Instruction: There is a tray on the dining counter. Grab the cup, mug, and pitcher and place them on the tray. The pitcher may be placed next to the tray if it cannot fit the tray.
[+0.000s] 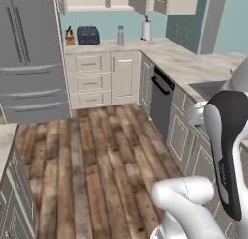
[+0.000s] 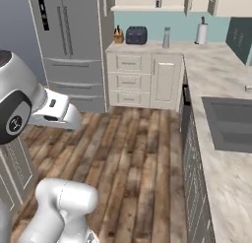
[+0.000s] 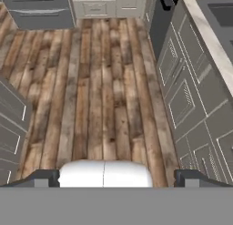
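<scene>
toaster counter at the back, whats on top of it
On the back counter stand a knife block, a dark toaster, the grey pitcher and a paper towel roll. Nothing covers them.

Kitchen layout from the base and hand cameras

The fridge (image 2: 69,45) is standing left of the drawer cabinet (image 2: 130,79); on the counter above it the knife block (image 2: 118,35), toaster (image 2: 136,35), pitcher (image 2: 166,38) and paper towel roll (image 2: 201,31) are lining up left to right. The kitchen counter (image 2: 224,173) is running along the right, with the sink (image 2: 231,121) sunk in it and the dishwasher (image 1: 161,102) under it, facing the floor (image 3: 100,92).
</scene>
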